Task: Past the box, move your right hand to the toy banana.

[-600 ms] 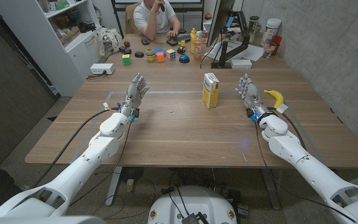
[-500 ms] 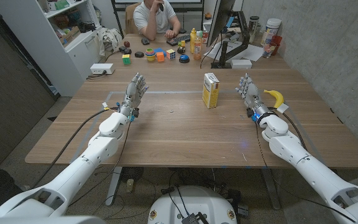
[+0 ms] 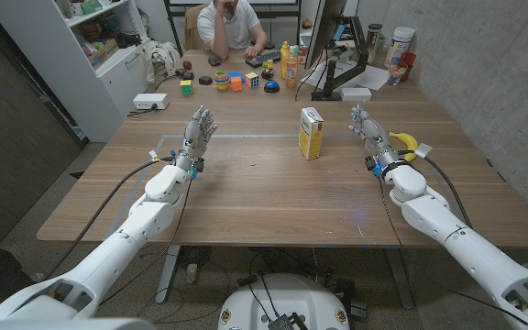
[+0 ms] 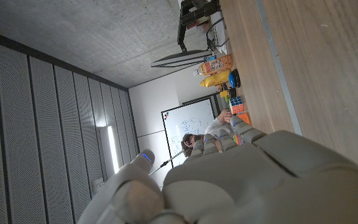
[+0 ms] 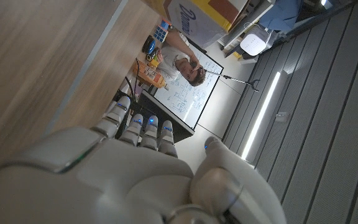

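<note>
The yellow toy banana (image 3: pixel 404 143) lies on the wooden table (image 3: pixel 273 197) at the right, partly hidden behind my right hand (image 3: pixel 371 135). That hand stands with its fingers spread and reaching away from me, just left of the banana and holding nothing. A yellow and white box (image 3: pixel 311 133) stands upright at the table's middle, left of the right hand; its corner (image 5: pixel 194 12) shows in the right wrist view beyond the right hand (image 5: pixel 135 168). My left hand (image 3: pixel 199 132) stands open at the left, fingers up, also seen as left hand (image 4: pixel 229 174).
A person (image 3: pixel 232 23) sits behind the table's far edge. Small toys, cubes and bottles (image 3: pixel 246 78) lie along that edge. A monitor stand (image 3: pixel 337 78) and jars (image 3: pixel 397 46) stand at the far right. A white device (image 3: pixel 151 102) sits far left.
My right hand has turned a little beside the banana, still open and now covering part of it. The left hand and the box have stayed in place.
</note>
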`<state>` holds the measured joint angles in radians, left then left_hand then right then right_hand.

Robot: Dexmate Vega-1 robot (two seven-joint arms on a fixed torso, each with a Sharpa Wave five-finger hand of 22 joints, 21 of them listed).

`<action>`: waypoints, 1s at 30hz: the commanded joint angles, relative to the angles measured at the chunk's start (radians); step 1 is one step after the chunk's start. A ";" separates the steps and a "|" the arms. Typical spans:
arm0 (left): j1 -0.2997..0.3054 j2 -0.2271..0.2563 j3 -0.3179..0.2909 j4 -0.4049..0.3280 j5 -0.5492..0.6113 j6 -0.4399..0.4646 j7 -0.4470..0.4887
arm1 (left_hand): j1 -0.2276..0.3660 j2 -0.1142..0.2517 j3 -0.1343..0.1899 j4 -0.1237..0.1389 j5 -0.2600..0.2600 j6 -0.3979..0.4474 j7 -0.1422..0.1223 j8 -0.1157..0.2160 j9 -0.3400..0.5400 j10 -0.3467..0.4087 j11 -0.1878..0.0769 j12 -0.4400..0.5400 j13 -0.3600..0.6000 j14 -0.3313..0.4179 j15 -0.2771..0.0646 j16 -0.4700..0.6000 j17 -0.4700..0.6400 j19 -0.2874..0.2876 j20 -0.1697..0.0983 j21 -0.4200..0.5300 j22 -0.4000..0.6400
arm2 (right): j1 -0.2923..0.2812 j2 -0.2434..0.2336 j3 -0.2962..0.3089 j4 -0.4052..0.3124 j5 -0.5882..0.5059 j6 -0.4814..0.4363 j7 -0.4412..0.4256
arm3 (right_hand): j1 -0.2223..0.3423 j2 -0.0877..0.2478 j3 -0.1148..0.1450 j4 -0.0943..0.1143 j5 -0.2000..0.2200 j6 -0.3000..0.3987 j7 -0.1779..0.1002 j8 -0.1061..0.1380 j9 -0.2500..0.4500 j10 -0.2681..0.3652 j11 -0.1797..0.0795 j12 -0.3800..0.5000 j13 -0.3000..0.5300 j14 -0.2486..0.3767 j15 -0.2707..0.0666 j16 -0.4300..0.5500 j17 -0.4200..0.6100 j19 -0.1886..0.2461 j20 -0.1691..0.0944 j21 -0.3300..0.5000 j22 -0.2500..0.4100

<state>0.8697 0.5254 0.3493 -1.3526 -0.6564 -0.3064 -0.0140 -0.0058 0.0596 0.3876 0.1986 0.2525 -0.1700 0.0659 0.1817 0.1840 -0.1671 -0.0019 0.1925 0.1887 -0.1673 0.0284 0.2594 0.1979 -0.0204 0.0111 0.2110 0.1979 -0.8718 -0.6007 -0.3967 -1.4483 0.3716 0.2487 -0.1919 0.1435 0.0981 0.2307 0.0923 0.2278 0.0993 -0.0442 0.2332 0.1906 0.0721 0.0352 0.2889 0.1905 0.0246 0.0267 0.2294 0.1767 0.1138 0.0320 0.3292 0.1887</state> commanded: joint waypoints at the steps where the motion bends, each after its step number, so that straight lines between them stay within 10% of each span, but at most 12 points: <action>1: -0.004 -0.007 0.009 0.007 0.008 0.002 0.001 | 0.000 0.127 0.005 -0.002 0.005 -0.152 0.001 0.007 0.004 -0.134 -0.002 0.004 0.003 -0.091 -0.001 0.005 0.002 -0.003 -0.006 0.005 0.004 | 0.019 -0.080 -0.051 -0.120 -0.343 -0.132 -0.203 | 0.018 -0.002 0.002 -0.012 -0.001 0.031 0.001 0.006 0.000 0.033 -0.005 0.009 0.001 0.024 -0.003 0.002 0.000 0.018 -0.002 0.008 0.002; 19: -0.013 -0.009 0.015 0.010 0.014 0.007 0.002 | 0.000 0.126 0.004 -0.002 0.005 -0.153 0.003 0.006 0.004 -0.134 -0.001 0.004 0.003 -0.091 0.002 0.005 0.002 -0.003 -0.011 0.006 0.004 | 0.115 -0.177 -0.187 -0.233 -0.786 -0.506 -0.224 | 0.021 -0.061 -0.030 -0.028 -0.007 0.049 -0.018 -0.007 -0.001 0.036 -0.023 0.000 0.002 0.022 -0.021 -0.016 0.003 -0.010 0.032 -0.013 0.002; 30: -0.021 -0.016 0.024 0.014 0.023 0.014 0.010 | 0.000 0.126 0.003 -0.002 0.006 -0.153 0.003 0.006 0.005 -0.135 -0.002 0.003 0.003 -0.092 0.001 0.005 0.002 -0.003 -0.012 0.006 0.004 | 0.169 -0.187 -0.251 -0.218 -0.948 -0.652 -0.182 | -0.006 -0.103 -0.071 -0.023 -0.006 0.016 -0.051 -0.037 0.001 -0.001 -0.063 -0.028 0.004 -0.001 -0.037 -0.034 0.007 -0.040 0.152 -0.044 -0.002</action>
<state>0.8556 0.5157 0.3658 -1.3419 -0.6429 -0.2979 -0.0125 -0.0058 0.0596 0.3875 0.1985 0.2525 -0.1699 0.0659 0.1816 0.1838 -0.1671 -0.0018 0.1924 0.1885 -0.1672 0.0284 0.2592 0.1977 -0.0203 0.0035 0.2110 0.1977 -0.7547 -0.7672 -0.5835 -1.6620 -0.4052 -0.2484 -0.4052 0.1442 0.0114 0.1704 0.0688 0.2220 0.1247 -0.0865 0.2059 0.1887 0.0782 -0.0183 0.2669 0.1908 0.0267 -0.0059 0.1995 0.1795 0.0736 0.1492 0.2909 0.1859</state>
